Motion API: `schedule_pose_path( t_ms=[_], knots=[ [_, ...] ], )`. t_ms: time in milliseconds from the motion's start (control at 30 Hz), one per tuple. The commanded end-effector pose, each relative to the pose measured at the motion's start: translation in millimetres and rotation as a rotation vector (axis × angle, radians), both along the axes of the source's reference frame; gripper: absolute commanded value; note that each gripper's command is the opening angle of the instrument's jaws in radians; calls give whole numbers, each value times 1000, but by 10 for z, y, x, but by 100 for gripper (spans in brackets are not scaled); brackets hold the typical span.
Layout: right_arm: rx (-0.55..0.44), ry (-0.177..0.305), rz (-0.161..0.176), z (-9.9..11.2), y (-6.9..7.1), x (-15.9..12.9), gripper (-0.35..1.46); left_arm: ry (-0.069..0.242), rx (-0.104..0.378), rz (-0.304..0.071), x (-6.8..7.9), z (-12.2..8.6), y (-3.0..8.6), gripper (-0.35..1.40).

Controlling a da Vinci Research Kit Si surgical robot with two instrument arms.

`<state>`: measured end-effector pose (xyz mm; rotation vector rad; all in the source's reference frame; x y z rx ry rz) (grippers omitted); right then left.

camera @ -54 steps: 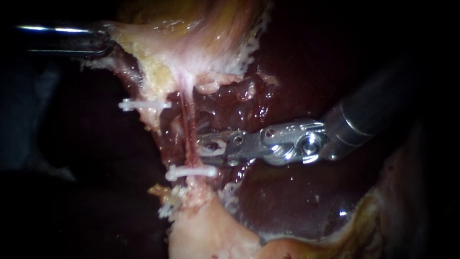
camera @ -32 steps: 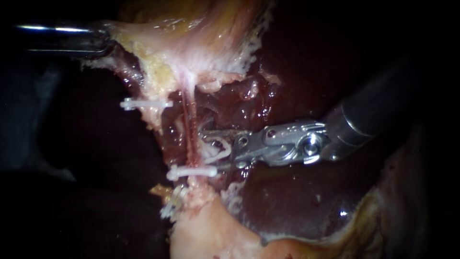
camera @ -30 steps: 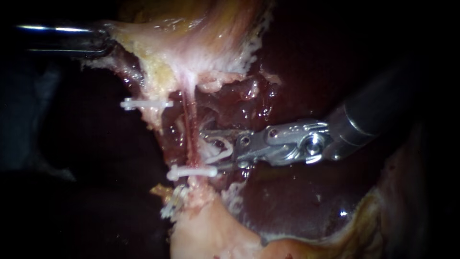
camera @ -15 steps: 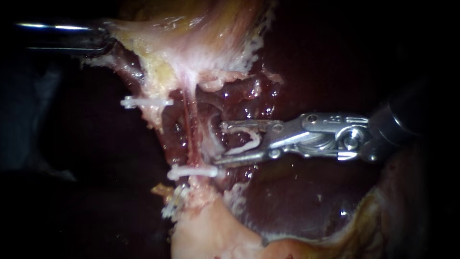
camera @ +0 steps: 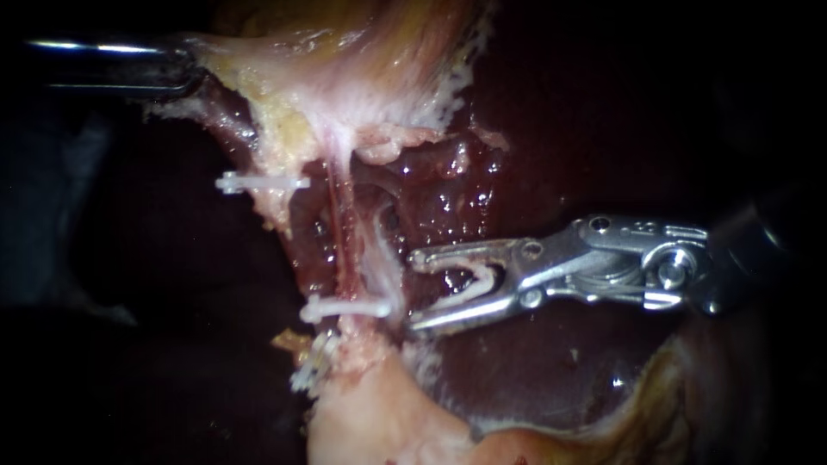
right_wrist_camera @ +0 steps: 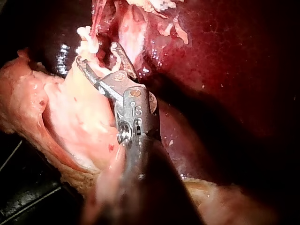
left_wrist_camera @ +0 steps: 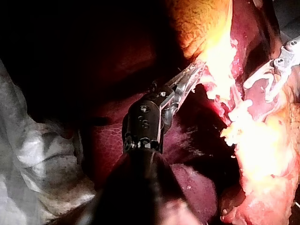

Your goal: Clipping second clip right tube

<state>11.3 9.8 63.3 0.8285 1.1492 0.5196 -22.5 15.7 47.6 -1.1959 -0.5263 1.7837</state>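
The dark red liver [camera: 551,129] fills the endoscope view from 12 round to 5 o'clock. Yellowish pale tissue [camera: 345,77] hangs at 12 o'clock, and a pale mass [camera: 362,422] lies at 6. The left instrument [left_wrist_camera: 196,72] enters from 10 o'clock, its end effector clamped narrow on the pale tissue at its edge. The right instrument [camera: 413,291] enters from 3 o'clock. Its end effector stands wide, cradling an open white clip [camera: 472,282], with its tips just beside the right tube [camera: 376,258] on the 3 o'clock side and the tube outside the gap. That tube runs near centre beside a thin red tube [camera: 338,224]. A lower clip [camera: 345,307] crosses their 6 o'clock end, and an upper clip [camera: 263,182] sits at 10 o'clock of it.
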Motion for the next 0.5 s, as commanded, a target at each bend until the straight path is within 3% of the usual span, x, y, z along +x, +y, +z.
schedule_pose_path(
  t_ms=[33,200,500],
  knots=[
    [13,-1,3,-2,2,0,50,0,0,0,0,0,0,-35],
    [66,1,39,-13,11,2,50,0,0,0,0,0,0,-35],
    [74,-9,55,-8,13,17,49,0,0,0,0,0,-1,-35]
  ],
)
